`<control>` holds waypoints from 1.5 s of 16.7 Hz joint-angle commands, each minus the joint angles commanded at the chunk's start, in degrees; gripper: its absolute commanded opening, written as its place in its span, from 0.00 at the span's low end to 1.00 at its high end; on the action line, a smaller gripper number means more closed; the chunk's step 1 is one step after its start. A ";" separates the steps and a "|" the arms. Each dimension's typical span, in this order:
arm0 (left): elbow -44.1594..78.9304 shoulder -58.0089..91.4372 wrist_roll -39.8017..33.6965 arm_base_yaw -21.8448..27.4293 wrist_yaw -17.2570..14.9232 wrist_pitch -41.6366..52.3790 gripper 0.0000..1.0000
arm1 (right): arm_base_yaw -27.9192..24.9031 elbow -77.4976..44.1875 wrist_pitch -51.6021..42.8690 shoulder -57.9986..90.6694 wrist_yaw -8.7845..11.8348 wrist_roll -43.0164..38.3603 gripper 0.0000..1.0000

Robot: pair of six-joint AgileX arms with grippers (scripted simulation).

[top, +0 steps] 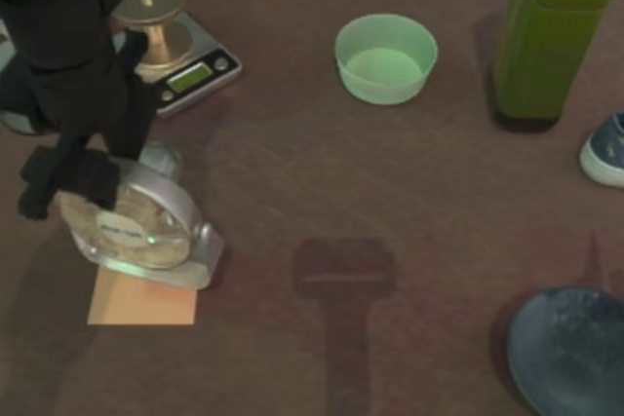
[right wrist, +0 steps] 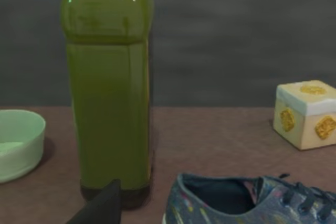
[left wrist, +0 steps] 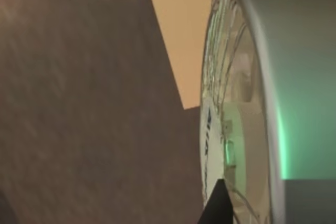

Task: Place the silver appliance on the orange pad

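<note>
The silver appliance (top: 146, 226) hangs tilted at the table's left, its round disc facing the front and its base over the far edge of the orange pad (top: 141, 304). My left gripper (top: 70, 187) is shut on the appliance at the disc's left rim. In the left wrist view the disc (left wrist: 247, 103) fills one side, the pad (left wrist: 184, 40) lies behind it, and one dark fingertip (left wrist: 218, 205) rests against the disc; the other is hidden. My right gripper (right wrist: 105, 208) is out of the top view and shows only as a dark sliver in its wrist view.
A grey kitchen scale (top: 195, 70) with a gold stand sits behind the left arm. A green bowl (top: 385, 57) and a tall green bottle (top: 551, 36) stand at the back. At the right are a shoe (top: 606, 151), a dark plate (top: 570, 348) and a yellow-patterned cube (right wrist: 307, 114).
</note>
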State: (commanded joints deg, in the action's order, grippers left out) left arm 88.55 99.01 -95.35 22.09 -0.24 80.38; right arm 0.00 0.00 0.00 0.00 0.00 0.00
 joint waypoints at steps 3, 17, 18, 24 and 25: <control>-4.34 -3.35 -9.65 -1.64 -0.03 -1.28 0.00 | 0.00 0.00 0.00 0.00 0.00 0.00 1.00; -13.39 -4.21 -13.81 -2.69 -0.04 -9.72 0.00 | 0.00 0.00 0.00 0.00 0.00 0.00 1.00; -13.48 -4.18 -13.83 -2.69 -0.04 -9.83 0.00 | 0.00 0.00 0.00 0.00 0.00 0.00 1.00; -13.48 -4.18 -13.83 -2.69 -0.04 -9.83 0.30 | 0.00 0.00 0.00 0.00 0.00 0.00 1.00; -13.48 -4.18 -13.83 -2.69 -0.04 -9.83 0.38 | 0.00 0.00 0.00 0.00 0.00 0.00 1.00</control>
State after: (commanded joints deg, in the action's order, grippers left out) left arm 75.06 94.83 -109.18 19.41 -0.29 70.55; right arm 0.00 0.00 0.00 0.00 0.00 0.00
